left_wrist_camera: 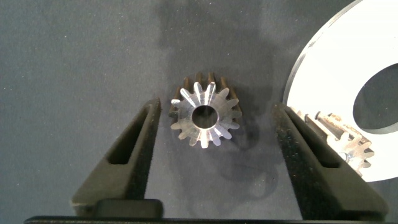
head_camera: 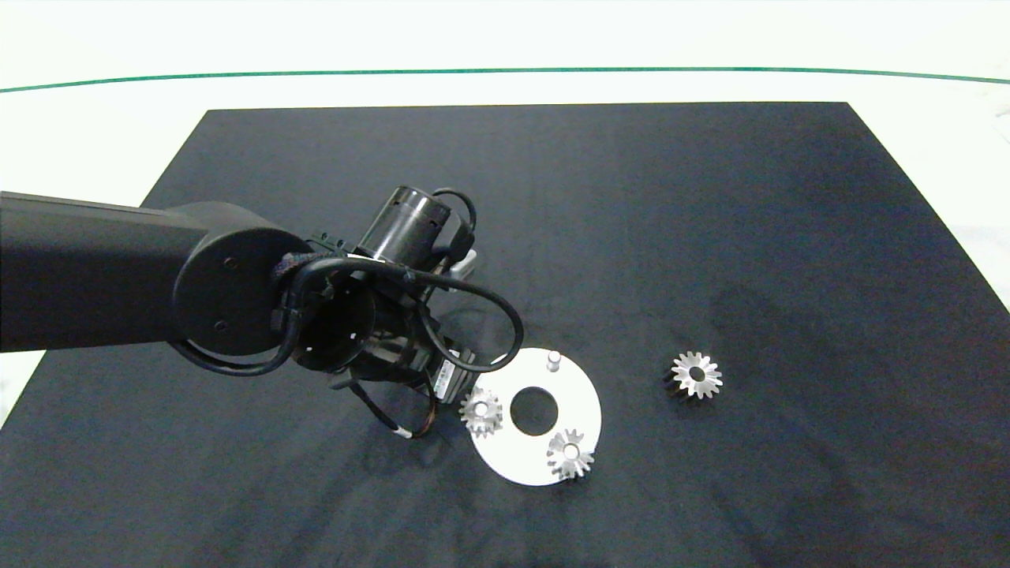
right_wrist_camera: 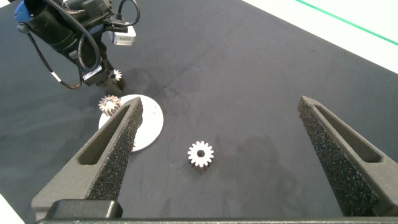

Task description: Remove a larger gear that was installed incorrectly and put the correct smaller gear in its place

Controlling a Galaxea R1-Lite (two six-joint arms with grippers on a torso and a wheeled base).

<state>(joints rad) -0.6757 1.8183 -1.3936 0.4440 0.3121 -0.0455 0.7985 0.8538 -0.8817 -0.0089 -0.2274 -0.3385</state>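
Left wrist view: the left gripper is hanging over the black mat with its jaws spread wide, and the smaller gear is lying flat between them, bore upward, touching neither finger. Just outside one jaw, the white disc is showing its rim and centre hole, with a seated gear peeking out from behind that finger.

From above, the left arm is covering its own jaws and the gear between them. Beyond them, the disc is carrying two small gears, one at the edge nearest the gripper and a second further round. A bare peg is standing empty.

Farther off, well apart from the disc, the larger gear is resting loose on the mat. The right gripper, out of the overhead picture, is hovering high with its jaws also spread and holding nothing, framing that gear far below.

As a judgement, the removal is looking done: the star-like gear is off the disc and one peg is free. Still waiting are closing on the smaller gear, lifting it, and seating it on the peg.
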